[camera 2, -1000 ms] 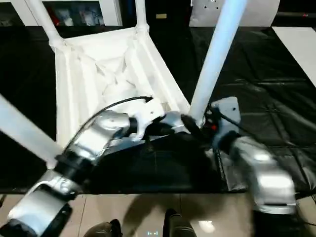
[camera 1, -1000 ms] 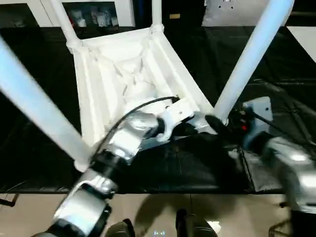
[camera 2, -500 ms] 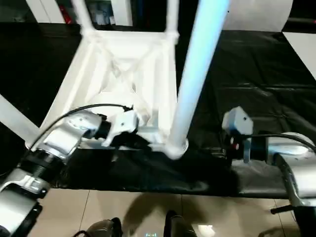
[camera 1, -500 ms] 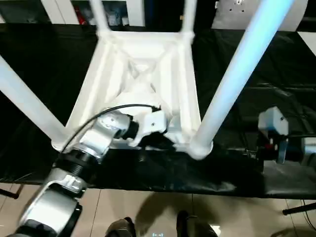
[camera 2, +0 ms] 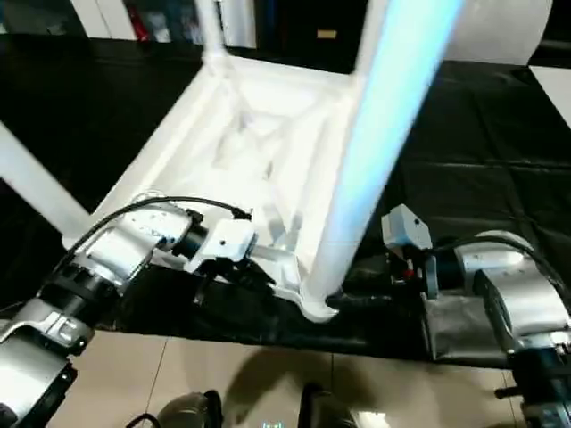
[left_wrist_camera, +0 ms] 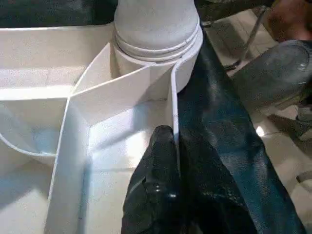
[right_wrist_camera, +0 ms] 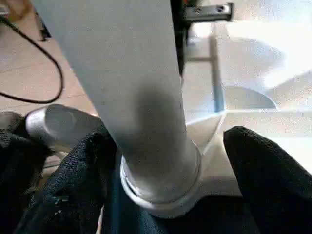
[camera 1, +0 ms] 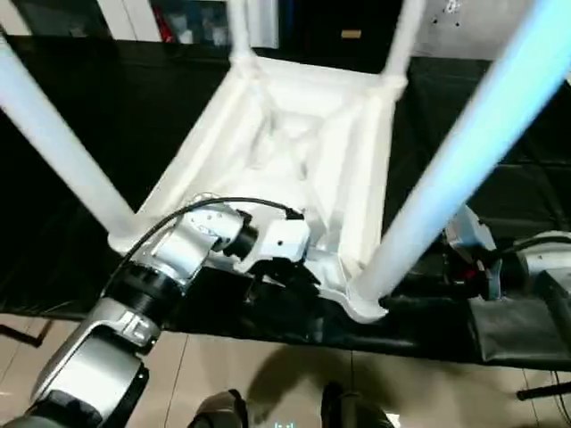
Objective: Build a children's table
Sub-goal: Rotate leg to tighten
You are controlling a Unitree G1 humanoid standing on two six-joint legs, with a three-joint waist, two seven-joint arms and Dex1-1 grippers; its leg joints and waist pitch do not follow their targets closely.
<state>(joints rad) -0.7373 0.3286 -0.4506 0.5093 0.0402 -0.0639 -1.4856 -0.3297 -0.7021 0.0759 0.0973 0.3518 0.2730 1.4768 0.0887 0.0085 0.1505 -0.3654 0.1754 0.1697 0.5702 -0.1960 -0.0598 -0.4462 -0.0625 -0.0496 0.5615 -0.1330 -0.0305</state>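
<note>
Left eye view: the children's table (camera 1: pixel 294 152) lies upside down on the black-covered bench (camera 1: pixel 107 116), its legs rising toward the camera. Left pincer (left_wrist_camera: pixel 168 146) is closed, pinching the thin rim wall of the tabletop beside the near corner socket (left_wrist_camera: pixel 156 53). Right pincer (right_wrist_camera: pixel 165 170) stands wide open, its fingers (right_wrist_camera: pixel 263 165) on either side of the near leg (right_wrist_camera: pixel 131 83) at its base.
</note>
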